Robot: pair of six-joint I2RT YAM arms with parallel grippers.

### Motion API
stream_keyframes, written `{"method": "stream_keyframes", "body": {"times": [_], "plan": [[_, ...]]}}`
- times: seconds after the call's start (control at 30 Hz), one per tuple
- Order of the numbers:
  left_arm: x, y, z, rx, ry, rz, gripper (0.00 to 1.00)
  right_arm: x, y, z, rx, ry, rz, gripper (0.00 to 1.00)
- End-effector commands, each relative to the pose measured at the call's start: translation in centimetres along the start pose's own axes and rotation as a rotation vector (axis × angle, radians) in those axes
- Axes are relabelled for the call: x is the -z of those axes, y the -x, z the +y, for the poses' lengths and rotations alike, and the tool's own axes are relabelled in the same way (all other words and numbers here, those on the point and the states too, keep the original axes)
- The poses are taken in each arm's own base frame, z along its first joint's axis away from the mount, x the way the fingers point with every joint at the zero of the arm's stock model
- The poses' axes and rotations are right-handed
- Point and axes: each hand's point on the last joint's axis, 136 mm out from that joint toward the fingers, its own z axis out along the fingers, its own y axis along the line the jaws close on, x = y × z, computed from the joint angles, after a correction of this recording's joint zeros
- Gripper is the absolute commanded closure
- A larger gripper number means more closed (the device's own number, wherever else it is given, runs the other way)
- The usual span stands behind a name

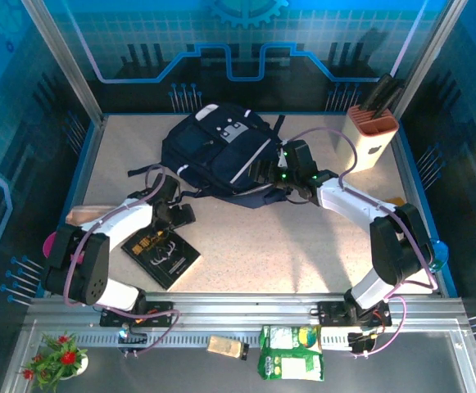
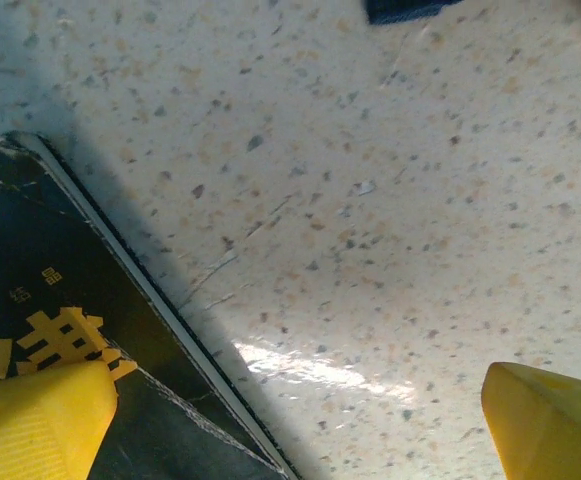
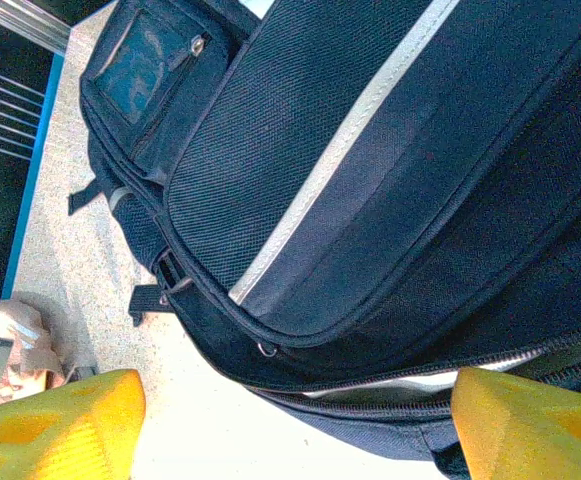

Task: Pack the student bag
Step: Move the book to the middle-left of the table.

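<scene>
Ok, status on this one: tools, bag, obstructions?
Left tool open, straddling the black book's edge. Right tool open, empty, facing the student bag lying on the table. Nothing blocking.

Your top external camera sits high above and behind the arm bases, looking down and forward over the whole speckled counter [image 1: 303,246]. Your left wrist camera points almost straight down from very close. The yellow fingertips [image 2: 40,420] of the left gripper [image 2: 295,425] frame its bottom corners, and it looks at bare counter and the corner of a black book [image 2: 50,330]. You can find that book [image 1: 161,252] in the overhead view too. Your right wrist camera is rolled sideways, close against the student bag [image 3: 370,180]. The overhead view shows you the student bag [image 1: 217,151] whole.
</scene>
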Motion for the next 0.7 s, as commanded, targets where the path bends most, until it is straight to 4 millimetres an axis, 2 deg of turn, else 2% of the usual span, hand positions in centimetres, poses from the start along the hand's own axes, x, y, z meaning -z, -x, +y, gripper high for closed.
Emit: {"method": "stream_keyframes", "body": {"times": [0.0, 0.13, 0.37, 0.47, 0.57, 0.67], "plan": [[-1.7, -1.7, -3.0, 0.016, -0.156, 0.081, 0.05, 0.4, 0.4, 1.1, 0.030, 0.010, -0.009, 0.19], [-2.0, -1.0, -5.7, 0.041, -0.248, 0.090, 0.05, 0.3, 0.5, 1.2, 0.030, 0.012, -0.006, 0.19], [-2.4, 1.8, -11.1, 0.087, -0.385, 0.108, 0.06, 0.0, 0.1, 1.9, 0.045, 0.024, 0.006, 0.20], [-1.4, 3.3, -12.7, 0.080, -0.422, 0.094, 0.06, 0.1, -0.2, 2.3, 0.059, 0.029, 0.013, 0.20], [0.6, 4.4, -12.8, 0.052, -0.409, 0.053, 0.05, 0.1, -0.7, 3.1, 0.093, 0.034, 0.025, 0.20], [2.6, 5.0, -10.9, 0.038, -0.342, -0.002, 0.02, -0.2, -2.1, 4.7, 0.159, 0.045, 0.063, 0.21]]}}
